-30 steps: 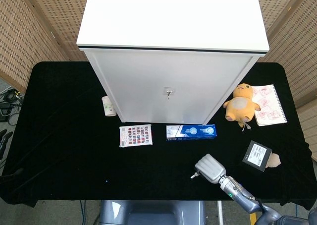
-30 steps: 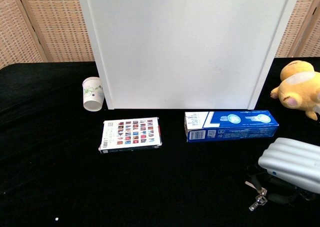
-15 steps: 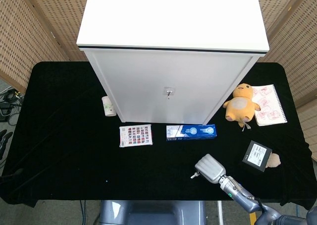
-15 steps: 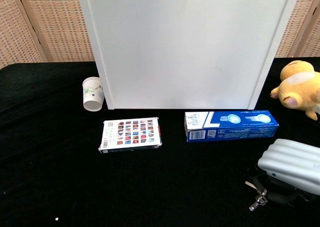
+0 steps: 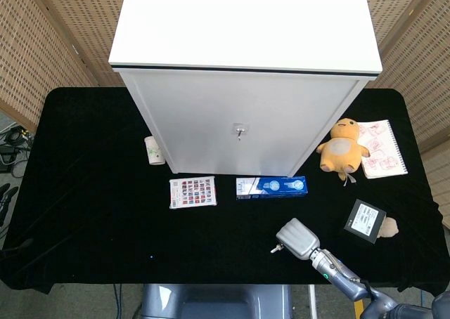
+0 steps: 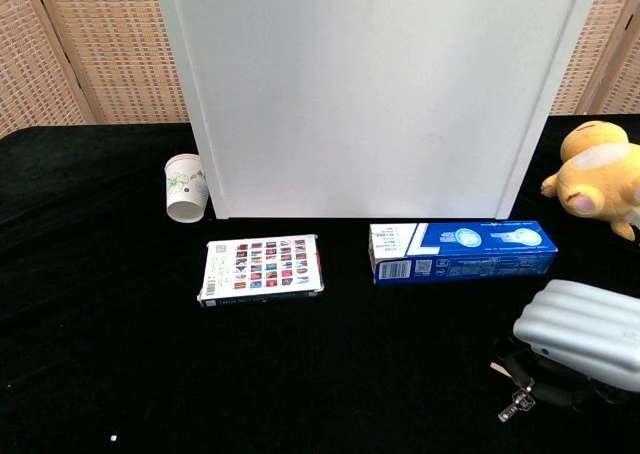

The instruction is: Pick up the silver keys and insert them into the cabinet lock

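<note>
My right hand point(image 5: 298, 239) hovers low over the black table near the front edge, its silver back up. Its dark fingers point(image 6: 545, 382) curl under and hold the silver keys point(image 6: 514, 404), which stick out on its left side and also show in the head view as the silver keys point(image 5: 276, 248). The white cabinet point(image 5: 242, 87) stands at the back centre, with its lock point(image 5: 240, 130) in the middle of the door. The chest view shows the cabinet door point(image 6: 370, 94) but not the lock. My left hand's dark fingers show at the left edge of the head view.
A blue box point(image 6: 462, 251) and a patterned card pack point(image 6: 261, 269) lie in front of the cabinet. A paper cup point(image 6: 186, 188) stands at its left corner. A yellow plush toy point(image 5: 342, 147), a notebook point(image 5: 382, 149) and a black device point(image 5: 365, 221) lie to the right.
My right hand has barely moved, with the keys still in it. Nothing else has moved.
</note>
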### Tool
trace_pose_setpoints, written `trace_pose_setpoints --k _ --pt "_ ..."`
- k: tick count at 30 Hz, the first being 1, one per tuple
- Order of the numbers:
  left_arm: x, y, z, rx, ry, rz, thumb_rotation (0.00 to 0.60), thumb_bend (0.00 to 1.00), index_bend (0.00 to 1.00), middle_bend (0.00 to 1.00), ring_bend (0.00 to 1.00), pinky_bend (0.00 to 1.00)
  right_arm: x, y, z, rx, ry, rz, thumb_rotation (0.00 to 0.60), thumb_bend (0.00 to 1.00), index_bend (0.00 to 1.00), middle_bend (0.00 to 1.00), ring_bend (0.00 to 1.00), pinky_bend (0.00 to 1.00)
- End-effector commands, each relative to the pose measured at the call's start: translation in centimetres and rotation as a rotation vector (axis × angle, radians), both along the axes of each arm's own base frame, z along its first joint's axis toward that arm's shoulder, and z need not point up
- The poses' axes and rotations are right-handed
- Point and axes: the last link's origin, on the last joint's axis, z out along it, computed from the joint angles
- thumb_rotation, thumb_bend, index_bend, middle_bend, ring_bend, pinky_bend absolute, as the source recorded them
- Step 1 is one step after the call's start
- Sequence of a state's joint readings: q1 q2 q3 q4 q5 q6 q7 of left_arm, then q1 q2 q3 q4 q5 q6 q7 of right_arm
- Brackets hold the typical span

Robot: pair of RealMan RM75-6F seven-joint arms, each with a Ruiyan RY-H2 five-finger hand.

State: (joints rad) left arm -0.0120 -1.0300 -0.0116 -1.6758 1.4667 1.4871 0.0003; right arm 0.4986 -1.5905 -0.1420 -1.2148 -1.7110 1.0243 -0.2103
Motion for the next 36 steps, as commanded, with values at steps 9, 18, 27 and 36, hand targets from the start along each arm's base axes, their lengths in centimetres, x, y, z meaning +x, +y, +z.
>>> trace_pose_setpoints --k 9,18,27,36 --pt "0.0 0.0 -0.1 -0.002 0.003 -0.001 0.6 0.0 0.0 0.0 0.0 0.0 0.0 -0.1 -0.1 -0.008 -0.019 -0.006 0.6 0.62 0.64 0.94 0.93 1.0" --pt "0.0 0.0 0.0 -0.002 0.002 0.001 0.6 0.0 0.0 0.0 0.0 0.0 0.1 -0.1 0.0 -0.015 -0.042 -0.01 0.6 0.62 0.67 0.94 0.93 1.0" --pt "0.0 -0.1 0.0 -0.003 0.001 0.0 0.6 0.0 0.0 0.0 0.0 0.0 1.0 -0.1 1.3 -0.047 -0.11 0.006 0.6 0.63 0.67 0.94 0.93 1.0" --pt "0.1 -0.2 -0.1 -0.008 -0.001 -0.005 0.6 0.0 0.0 0.0 0.0 0.0 4.3 -0.1 6.3 -0.098 -0.219 0.11 0.6 0.63 0.68 0.94 0.93 1.0"
